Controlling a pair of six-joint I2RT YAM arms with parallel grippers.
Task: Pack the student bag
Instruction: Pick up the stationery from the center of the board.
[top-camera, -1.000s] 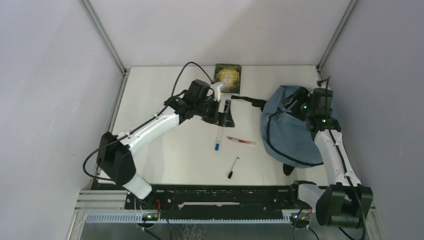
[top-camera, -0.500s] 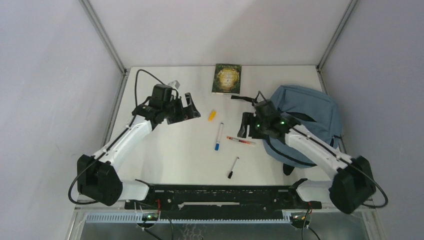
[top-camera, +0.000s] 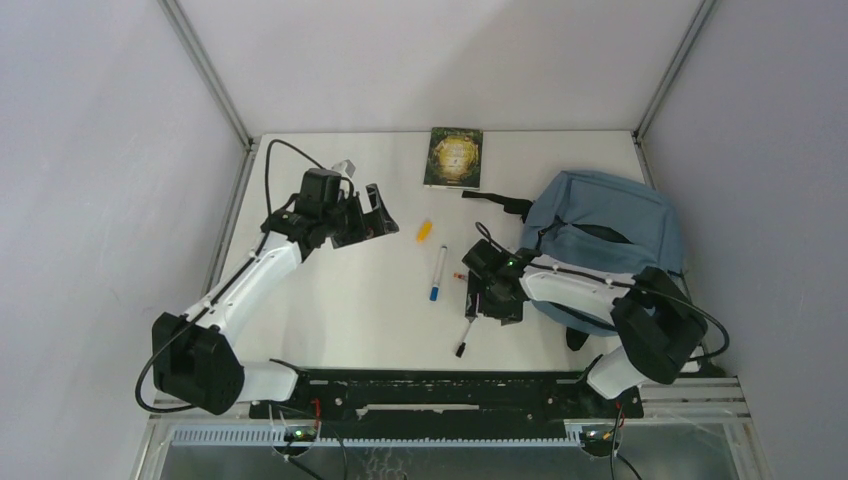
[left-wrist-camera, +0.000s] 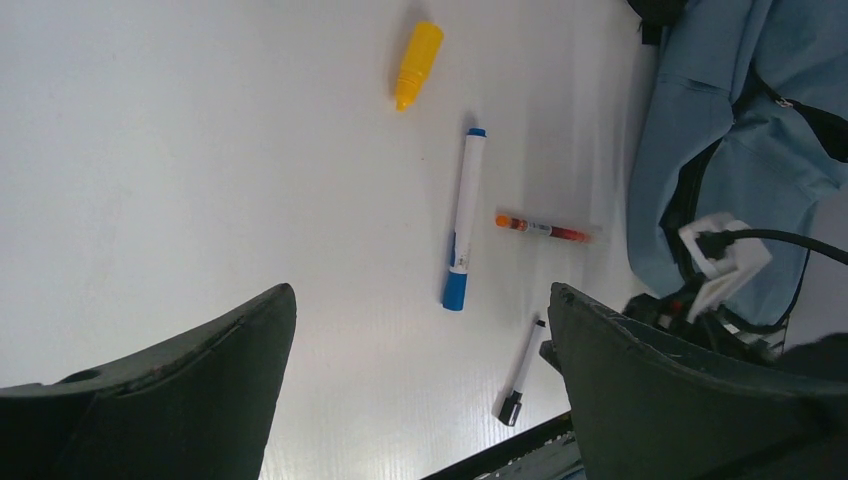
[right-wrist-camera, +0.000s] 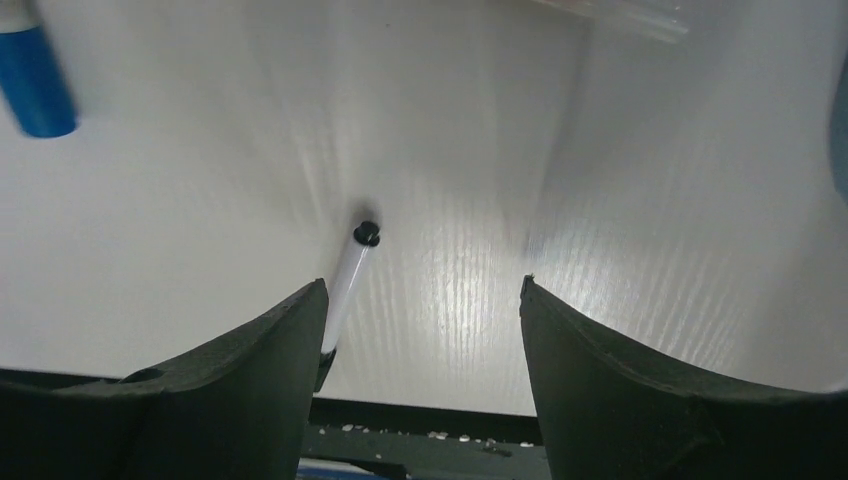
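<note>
Table (top-camera: 340, 290) carries one student bag (top-camera: 610, 215), one book (top-camera: 456, 157), three pens (left-wrist-camera: 462, 218) (left-wrist-camera: 545, 229) (left-wrist-camera: 523, 371).

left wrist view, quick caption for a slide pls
Open left fingers above a white table with a yellow crayon, blue marker, red pen, thin pen and the blue-grey backpack.

Student bag (left-wrist-camera: 720, 90) cropped by frame edge

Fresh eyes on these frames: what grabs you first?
The blue-grey student bag, easily the biggest thing here, lies on the right side of the table. Beside it, near the front middle, the right hand hangs open low over a thin white pen. The left hand is open and empty over the table's left half.
</note>
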